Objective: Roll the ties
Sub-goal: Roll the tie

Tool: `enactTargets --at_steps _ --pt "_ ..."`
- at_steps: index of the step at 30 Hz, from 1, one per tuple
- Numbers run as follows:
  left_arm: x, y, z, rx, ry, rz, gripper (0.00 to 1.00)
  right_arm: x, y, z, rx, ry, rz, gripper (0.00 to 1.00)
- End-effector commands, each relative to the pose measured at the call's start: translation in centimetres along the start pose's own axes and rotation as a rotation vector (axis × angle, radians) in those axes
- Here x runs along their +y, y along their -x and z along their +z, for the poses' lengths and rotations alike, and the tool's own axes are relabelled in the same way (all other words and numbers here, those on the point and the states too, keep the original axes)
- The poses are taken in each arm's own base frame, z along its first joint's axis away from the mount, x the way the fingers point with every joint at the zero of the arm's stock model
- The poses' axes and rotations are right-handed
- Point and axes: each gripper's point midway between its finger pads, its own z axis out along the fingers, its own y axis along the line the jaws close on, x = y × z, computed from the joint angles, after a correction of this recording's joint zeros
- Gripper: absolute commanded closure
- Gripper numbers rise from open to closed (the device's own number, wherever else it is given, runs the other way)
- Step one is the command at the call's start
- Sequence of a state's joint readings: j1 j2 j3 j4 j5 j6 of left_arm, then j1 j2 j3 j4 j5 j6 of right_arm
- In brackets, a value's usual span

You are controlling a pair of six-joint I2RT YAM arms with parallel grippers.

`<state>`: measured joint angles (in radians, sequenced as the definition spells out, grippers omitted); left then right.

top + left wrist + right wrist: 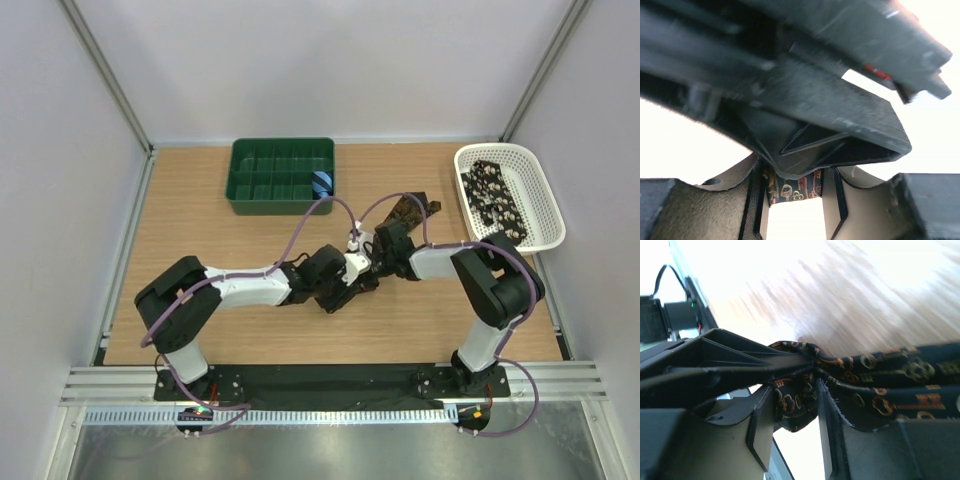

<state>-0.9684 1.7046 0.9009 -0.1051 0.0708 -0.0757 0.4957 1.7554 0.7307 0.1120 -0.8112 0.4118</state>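
Top: both arms meet mid-counter (200, 200) at the brown tie (408, 208). Green tray (282, 208) with blue roll (322, 183) sits behind, spotted tie (493, 190) waits in white basket (543, 205); nothing obstructs. Left wrist: left claw (794, 186) pinches the fabric, probably anchoring the roll. Right wrist: right claw (795, 410) straddles the rolled end, grip unclear.

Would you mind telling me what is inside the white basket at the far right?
A black tie with pale spots lies inside the white basket, covering much of its floor. Whether anything lies beneath the tie cannot be seen.
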Motion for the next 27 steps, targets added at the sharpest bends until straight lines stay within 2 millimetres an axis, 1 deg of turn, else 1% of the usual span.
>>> enactTargets --at_steps 1,4,5,6,7,12,14,16,17,18,19,20,21,22,23,24,25,26,27 --pt "1.6 -6.3 0.4 0.216 0.090 -0.111 0.85 -1.7 3.0 -2.0 -0.166 -0.120 0.005 0.55" --pt "1.5 -6.5 0.4 0.224 0.085 -0.120 0.86 -2.1 3.7 -3.4 -0.223 -0.134 0.033 0.53" --pt "1.5 -6.6 0.4 0.226 0.085 -0.120 0.86 -1.6 4.2 -3.9 -0.250 -0.123 0.023 0.50" --pt "1.6 -6.7 0.4 0.227 0.086 -0.123 0.86 -1.5 4.6 -4.4 -0.274 -0.118 0.021 0.49" --pt "1.6 -6.9 0.5 0.234 0.087 -0.128 0.87 -1.4 4.6 -4.6 -0.280 -0.115 0.027 0.48" --pt "1.6 -7.0 0.5 0.239 0.080 -0.141 0.88 -1.1 5.8 -6.2 -0.344 -0.142 0.031 0.49" --pt "1.5 -7.0 0.5 0.243 0.075 -0.138 0.88 -1.6 6.1 -7.3 -0.386 -0.163 0.053 0.52" --pt "1.5 -6.7 0.4 0.253 0.076 -0.142 0.88 -2.0 6.5 -9.1 -0.455 -0.198 0.061 0.53" --pt "1.4 -6.7 0.4 0.275 0.071 -0.147 0.88 -2.5 6.8 -10.0 -0.498 -0.236 0.068 0.53" --pt "1.3 -6.7 0.4 0.284 0.070 -0.148 0.88 -1.9 6.8 -11.2 -0.544 -0.249 0.048 0.53" --pt "1.4 -6.6 0.4 0.296 0.072 -0.153 0.88 -1.8 6.8 -11.9 -0.576 -0.272 0.034 0.53" --pt "1.3 -7.1 0.3 0.326 0.075 -0.159 0.88 -1.8 6.7 -12.5 -0.600 -0.295 0.027 0.54" --pt "1.4 -6.6 0.3 0.323 0.076 -0.162 0.88 -1.3 6.7 -13.3 -0.638 -0.302 0.009 0.55" --pt "1.3 -6.5 0.2 0.340 0.081 -0.172 0.87 0.2 6.5 -15.1 -0.706 -0.305 -0.052 0.55" --pt "1.3 -6.4 0.2 0.346 0.082 -0.175 0.87 0.2 6.4 -15.1 -0.705 -0.304 -0.053 0.56" --pt "1.3 -6.4 0.2 0.358 0.085 -0.178 0.87 0.3 5.8 -15.2 -0.698 -0.317 -0.073 0.57" --pt "1.3 -6.5 0.1 0.370 0.087 -0.181 0.87 1.5 6.0 -16.1 -0.726 -0.305 -0.121 0.57" --pt "1.3 -6.3 -0.1 0.390 0.090 -0.181 0.87 1.9 5.8 -16.3 -0.724 -0.314 -0.140 0.57" --pt "1.3 -6.6 0.0 0.411 0.095 -0.188 0.87 2.5 5.5 -16.2 -0.702 -0.319 -0.185 0.57"
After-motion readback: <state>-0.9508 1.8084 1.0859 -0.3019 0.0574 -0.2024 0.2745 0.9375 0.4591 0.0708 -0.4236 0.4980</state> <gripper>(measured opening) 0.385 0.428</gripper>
